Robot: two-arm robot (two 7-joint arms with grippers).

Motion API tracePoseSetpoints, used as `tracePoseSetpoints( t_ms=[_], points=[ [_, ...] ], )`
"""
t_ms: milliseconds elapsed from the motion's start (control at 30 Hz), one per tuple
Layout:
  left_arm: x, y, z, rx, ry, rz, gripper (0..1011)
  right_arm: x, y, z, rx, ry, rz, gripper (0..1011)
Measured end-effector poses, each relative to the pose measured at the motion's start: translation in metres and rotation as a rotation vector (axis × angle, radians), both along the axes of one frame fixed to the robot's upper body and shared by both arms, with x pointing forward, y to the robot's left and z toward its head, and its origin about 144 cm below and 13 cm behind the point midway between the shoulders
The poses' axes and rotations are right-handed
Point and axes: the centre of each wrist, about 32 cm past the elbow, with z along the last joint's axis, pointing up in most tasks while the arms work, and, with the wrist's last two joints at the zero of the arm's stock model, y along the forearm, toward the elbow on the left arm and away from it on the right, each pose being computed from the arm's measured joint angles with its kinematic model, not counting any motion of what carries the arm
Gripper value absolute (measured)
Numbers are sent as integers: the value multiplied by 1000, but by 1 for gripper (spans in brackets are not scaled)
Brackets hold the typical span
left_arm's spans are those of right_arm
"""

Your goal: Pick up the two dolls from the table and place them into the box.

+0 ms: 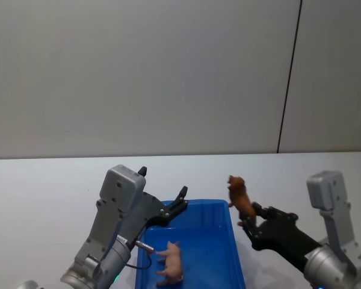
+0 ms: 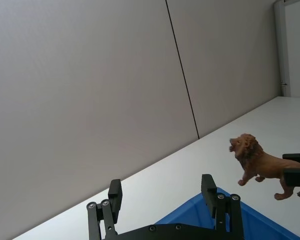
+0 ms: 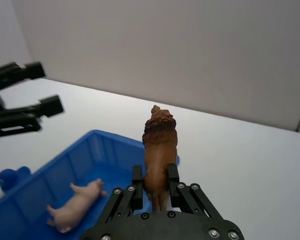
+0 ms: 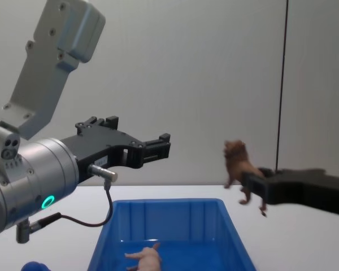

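A plain light-grey flat wall (image 1: 138, 72) stands behind the work area. A thin dark vertical seam (image 1: 290, 72) divides it into panels on the robot's right. A small blue rounded object (image 3: 10, 177) lies low on the robot's left; its detail cannot be told.

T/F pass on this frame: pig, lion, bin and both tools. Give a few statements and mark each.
1. The pig lies inside the bin. True.
2. The right tool is shut on the lion. True.
3. The lion rests on the bin floor. False: it is held in the air near the bin's right rim.
4. The left tool grips the pig. False: it is open and empty, raised near the bin's left side, and the pig lies free below.
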Motion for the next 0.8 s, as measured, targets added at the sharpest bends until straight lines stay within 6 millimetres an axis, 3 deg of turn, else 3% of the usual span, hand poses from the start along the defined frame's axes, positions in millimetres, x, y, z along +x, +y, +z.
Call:
tracePoseSetpoints(
  t_ms=[333,800],
  points=[
    [0,0,0,0,0,0,1001,8,18,14,25,19,109,311],
    [0,0,0,0,0,0,1001,14,24,15,43,68,168,787]
  ],
)
